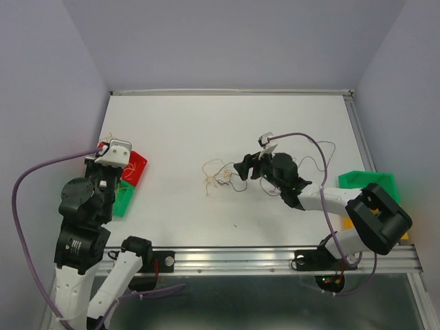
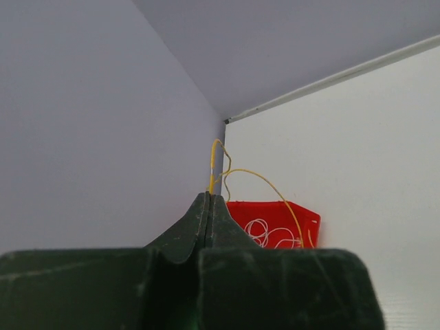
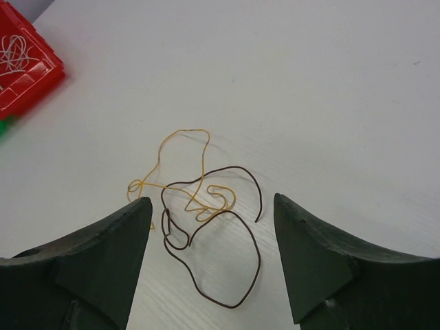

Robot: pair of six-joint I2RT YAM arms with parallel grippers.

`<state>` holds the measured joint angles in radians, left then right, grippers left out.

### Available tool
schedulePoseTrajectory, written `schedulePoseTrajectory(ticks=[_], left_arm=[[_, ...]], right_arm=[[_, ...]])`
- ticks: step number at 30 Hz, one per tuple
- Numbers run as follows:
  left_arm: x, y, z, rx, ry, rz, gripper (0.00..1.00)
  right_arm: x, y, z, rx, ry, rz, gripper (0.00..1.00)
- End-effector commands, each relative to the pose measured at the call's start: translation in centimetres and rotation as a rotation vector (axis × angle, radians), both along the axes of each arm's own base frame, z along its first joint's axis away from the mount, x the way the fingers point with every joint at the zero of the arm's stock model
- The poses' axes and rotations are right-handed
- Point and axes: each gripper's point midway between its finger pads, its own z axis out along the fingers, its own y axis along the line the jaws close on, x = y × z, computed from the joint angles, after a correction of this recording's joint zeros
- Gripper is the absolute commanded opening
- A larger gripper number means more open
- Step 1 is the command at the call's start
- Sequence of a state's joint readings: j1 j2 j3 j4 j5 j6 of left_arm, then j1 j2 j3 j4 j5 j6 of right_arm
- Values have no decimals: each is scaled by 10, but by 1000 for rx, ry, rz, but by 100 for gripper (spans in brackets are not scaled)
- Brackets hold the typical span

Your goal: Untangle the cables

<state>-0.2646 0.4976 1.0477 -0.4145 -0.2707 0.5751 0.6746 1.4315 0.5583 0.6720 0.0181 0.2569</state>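
A small tangle of cables lies mid-table. In the right wrist view it is a dark brown wire looped with an orange-yellow wire, flat on the white table. My right gripper is open, held well above the table and just short of this tangle; in the top view the right gripper sits at the tangle's right edge. My left gripper is shut on a thin yellow wire that arcs up and droops toward the red bin. In the top view the left gripper is over that bin.
The red bin holds thin white wires. A green bin sits beside it. Another green bin stands at the right edge. More loose thin wires lie behind the right arm. The left wall is close to the left gripper.
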Motion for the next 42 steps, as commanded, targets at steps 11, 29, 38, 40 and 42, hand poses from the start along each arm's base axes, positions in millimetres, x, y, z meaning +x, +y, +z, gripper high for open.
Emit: schedulePoseTrajectory(ticks=[11,29,38,40,42], left_arm=[[25,-33,-50,120,44,-178,0],[47,39,-109,146,377,-426,0],[23,65,-136,165,469,-426,0],[22,68,-138,159,479,-427,0],[22,72,-137,150,485,-423,0]], right_arm=[[5,30,42,89,-105,123,76],[43,78,-27,-51,89,215,85],[43,118,-63,-165,167,331,85],[35,128,-67,-191,170,381,85],[23,138,-69,-225,163,431,85]])
